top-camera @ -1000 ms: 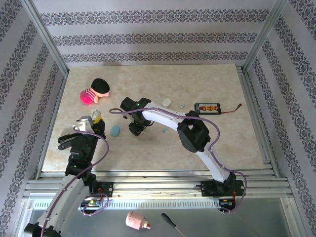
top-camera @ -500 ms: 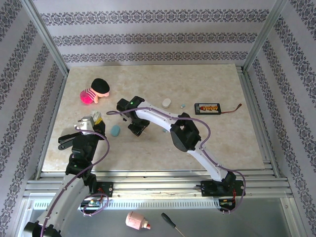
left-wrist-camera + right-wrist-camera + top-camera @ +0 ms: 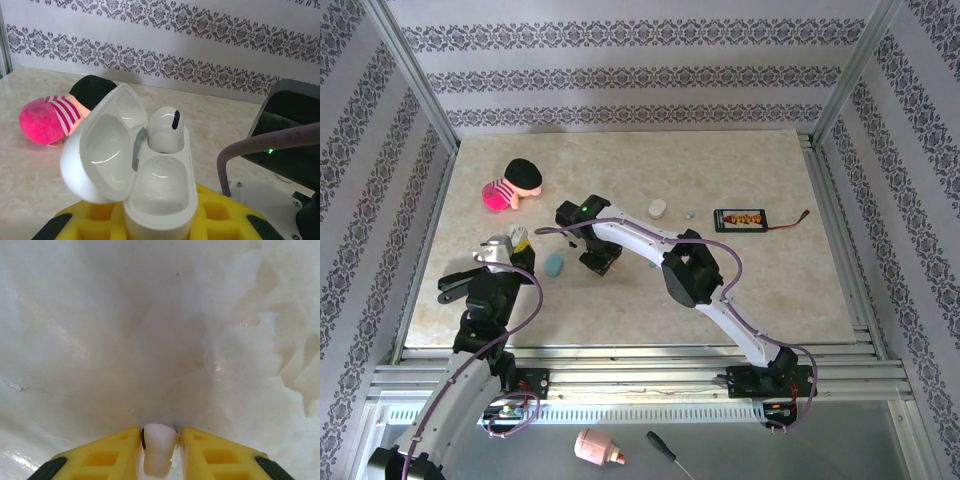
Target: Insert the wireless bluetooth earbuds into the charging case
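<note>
- My left end effector [image 3: 510, 243] is clamped tight on the base of the white charging case [image 3: 159, 200], holding it upright above the left side of the tabletop [image 3: 770, 290].
- The yellow fingers [image 3: 220, 220] of that end effector flank the case in the left wrist view.
- The case's lid [image 3: 102, 150] stands open, hinged to the left.
- One white earbud [image 3: 164, 127] with a dark oval mark sits in the far socket; the near socket [image 3: 159, 182] is bare.
- I can read no brand or lettering on the case or the lid.
- My right end effector [image 3: 599, 262] is down at the tabletop near the middle, just right of a pale blue case [image 3: 554, 264].
- In the right wrist view its yellow fingers [image 3: 112, 455] lie against both sides of a second white earbud [image 3: 159, 452], pinching it right at the pale marbled surface.
- A green light [image 3: 587, 208] glows on the right arm.
- A white pebble-shaped case [image 3: 657, 208] lies further back, with a small pale blue bud [image 3: 691, 214] just to its right.
- A black box [image 3: 740, 217] with orange markings and a trailing wire lies further right; the markings are too small to read.
- A pink striped plush toy [image 3: 513, 185] with a black cap lies at the back left.
- Patterned wallpaper [image 3: 200, 30] in grey floral bands runs behind the tabletop.
</note>
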